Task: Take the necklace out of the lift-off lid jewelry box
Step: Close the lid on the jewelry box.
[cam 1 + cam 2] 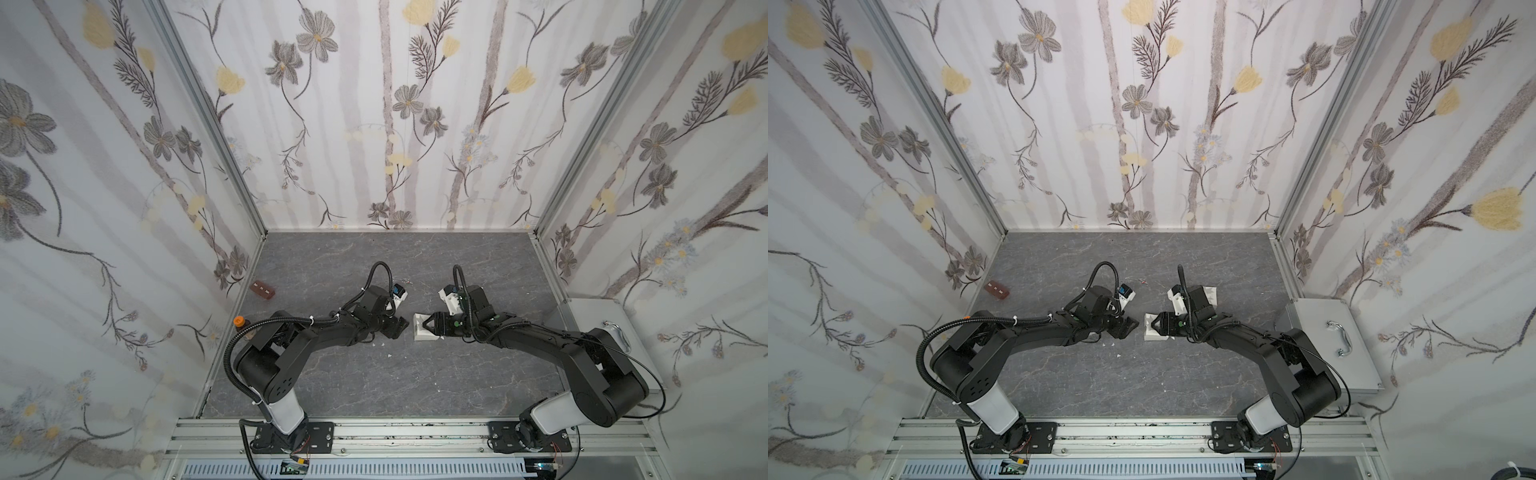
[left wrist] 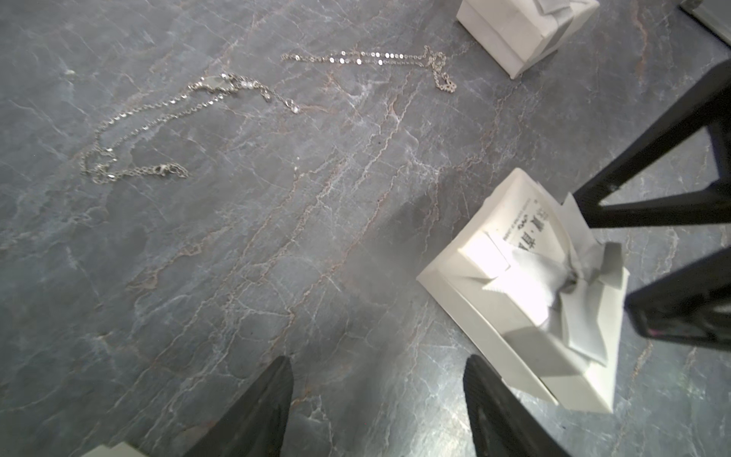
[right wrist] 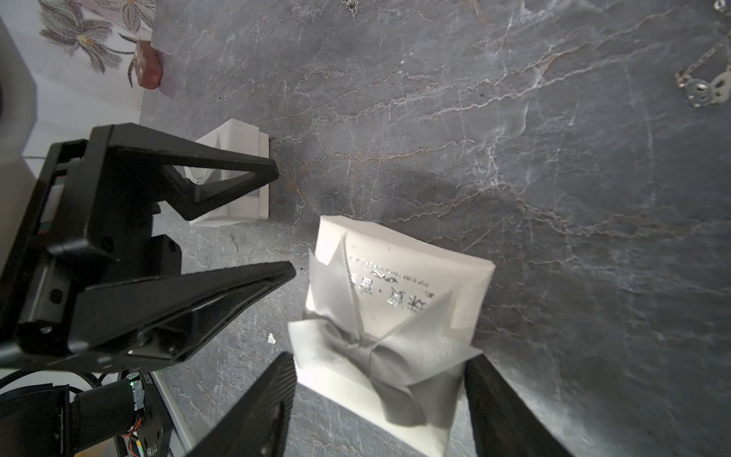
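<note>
So the small white cardboard jewelry box with the grey ribbon bow and silver print on its lid (image 3: 407, 273) sits on the dark grey marbled tabletop (image 1: 374, 257), lid looks on, so whatever's inside is hidden. The right gripper (image 3: 380, 358) has a black finger on each side of that box, jaws spread about box-wide and right up against it. Honestly can't tell if it's actually squeezing or just straddling. The left gripper (image 3: 285, 223) hangs just beside the box on the opposite side, jaws wide apart, nothing in them. Necklace-wise: two thin silver chains lie loose on the table, one with its clasp showing (image 2: 215, 81) and one stretched out straighter (image 2: 358, 60), both well apart from the bowed box, off on its back-wall side. No telling whether another one is in the box. A second white ribboned box (image 2: 510, 31) stands past the bowed one toward the back wall too, and a third ribboned white box (image 3: 243, 138) sits near it, behind the left gripper's fingers.
</note>
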Action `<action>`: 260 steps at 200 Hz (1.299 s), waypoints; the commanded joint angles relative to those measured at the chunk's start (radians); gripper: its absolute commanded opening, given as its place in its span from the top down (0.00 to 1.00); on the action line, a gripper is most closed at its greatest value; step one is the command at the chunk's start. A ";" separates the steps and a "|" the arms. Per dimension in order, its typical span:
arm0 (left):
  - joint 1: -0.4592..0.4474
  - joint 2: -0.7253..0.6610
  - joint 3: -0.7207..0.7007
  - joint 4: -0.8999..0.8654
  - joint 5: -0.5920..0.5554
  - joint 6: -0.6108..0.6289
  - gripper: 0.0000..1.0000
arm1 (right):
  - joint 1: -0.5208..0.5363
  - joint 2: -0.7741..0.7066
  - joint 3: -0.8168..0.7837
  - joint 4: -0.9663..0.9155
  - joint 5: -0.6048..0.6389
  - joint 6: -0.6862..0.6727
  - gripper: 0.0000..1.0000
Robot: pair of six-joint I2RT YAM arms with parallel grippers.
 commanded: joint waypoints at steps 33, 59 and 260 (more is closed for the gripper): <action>-0.013 0.053 0.012 0.044 0.001 -0.012 0.32 | 0.001 0.030 0.032 -0.042 0.011 -0.044 0.34; -0.019 0.070 0.007 0.087 0.004 -0.025 0.32 | 0.001 0.041 0.082 -0.056 0.013 -0.051 0.34; -0.048 -0.062 -0.001 -0.061 -0.163 -0.028 0.32 | 0.098 0.176 0.199 -0.253 0.292 -0.108 0.39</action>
